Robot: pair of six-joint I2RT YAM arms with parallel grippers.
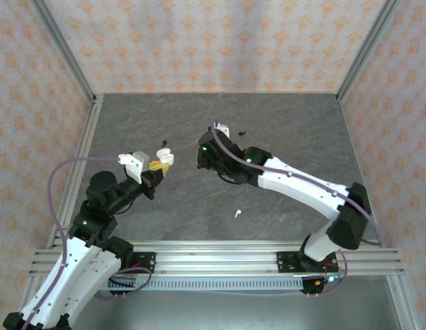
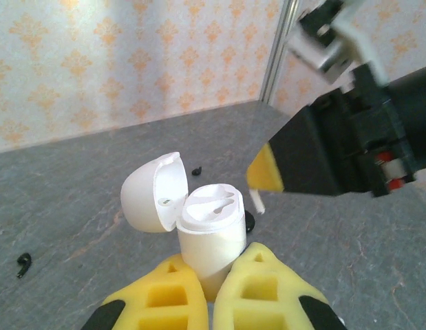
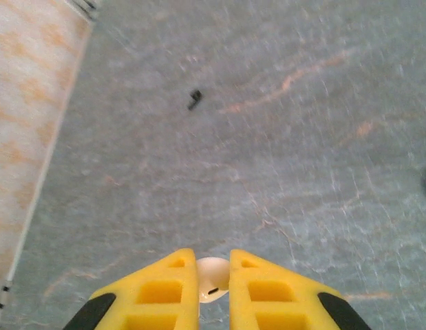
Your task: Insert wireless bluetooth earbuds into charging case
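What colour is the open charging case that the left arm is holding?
The charging case is glossy white; the left wrist view shows it best.

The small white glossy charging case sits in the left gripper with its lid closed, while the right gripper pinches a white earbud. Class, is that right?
No: the left wrist view shows the lid open. The small white glossy charging case sits in the left gripper with its lid open, while the right gripper pinches a white plastic earbud.
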